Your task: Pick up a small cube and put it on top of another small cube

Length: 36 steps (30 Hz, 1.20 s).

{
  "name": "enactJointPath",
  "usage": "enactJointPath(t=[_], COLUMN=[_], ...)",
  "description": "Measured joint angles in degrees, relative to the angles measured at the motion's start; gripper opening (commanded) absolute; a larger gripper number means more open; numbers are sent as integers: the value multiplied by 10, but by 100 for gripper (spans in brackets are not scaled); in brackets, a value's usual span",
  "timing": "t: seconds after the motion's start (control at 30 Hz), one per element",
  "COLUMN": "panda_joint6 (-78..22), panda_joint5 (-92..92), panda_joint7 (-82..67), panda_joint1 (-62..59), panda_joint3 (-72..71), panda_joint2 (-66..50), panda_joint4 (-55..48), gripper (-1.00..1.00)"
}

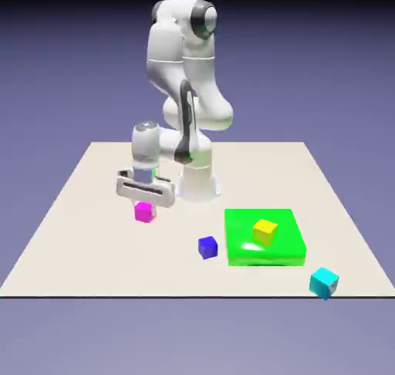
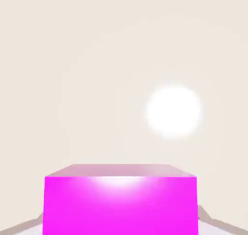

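Observation:
The small magenta cube [image 1: 144,211] sits at the exterior view's left, directly under my gripper [image 1: 144,205], whose fingers reach down around it. In the hand view the magenta cube [image 2: 121,200] fills the bottom middle, large, with its top face lit. A fingertip shows on each side of it, but I cannot tell whether the jaws are closed on its sides. It is at or barely above the table; I cannot tell which. The dark blue cube [image 1: 207,247] rests on the table to the right of the magenta one, nearer the front edge and apart from it.
A flat green pad [image 1: 285,250] lies right of the blue cube, with a yellow cube [image 1: 265,231] on it. A cyan cube [image 1: 324,282] stands near the table's front right edge. The robot's base [image 1: 197,182] stands behind the gripper.

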<state>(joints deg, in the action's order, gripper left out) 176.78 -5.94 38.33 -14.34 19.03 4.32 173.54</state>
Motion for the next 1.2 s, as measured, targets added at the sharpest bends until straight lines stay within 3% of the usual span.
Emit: enactJointPath(t=[0.93, 1.1, 1.13, 1.2], panda_joint6=[-302, -238, -234, -233], panda_joint5=[109, 112, 112, 112], panda_joint7=[-228, -231, -231, -231], panda_joint1=[455, 456, 456, 456], panda_joint3=[-203, -206, -206, -206], panda_joint2=[-283, -366, -371, -371], panda_joint4=[-575, -594, -595, -595], gripper=[-100, -100, 100, 100])
